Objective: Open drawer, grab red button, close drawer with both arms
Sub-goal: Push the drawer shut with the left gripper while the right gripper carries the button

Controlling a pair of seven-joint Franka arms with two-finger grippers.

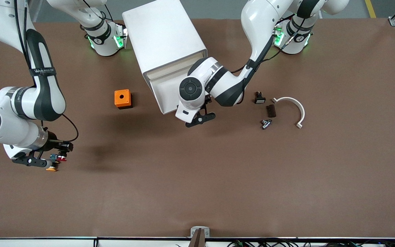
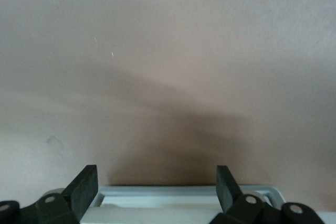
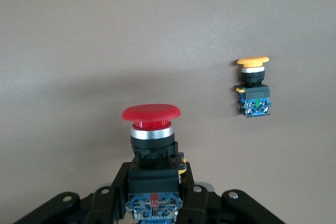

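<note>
Red-capped push button [image 3: 151,145] with its black-and-teal body sat clamped between the right gripper's [image 1: 57,158] closed fingers, cap pointing away from the wrist, up over bare brown table [image 1: 197,192] at the right arm's end. At about two o'clock from it in the right wrist view lay the orange-yellow-capped button [image 3: 253,87]. Left gripper [image 1: 201,118] hung spread wide, holding nothing, just at the cream front edge of the white plastic drawer [image 1: 170,92] pulled out of the boxy white cabinet [image 1: 163,37].

Red-capped button [image 3: 151,113], yellow-capped button [image 3: 252,61], orange box [image 1: 122,98].
</note>
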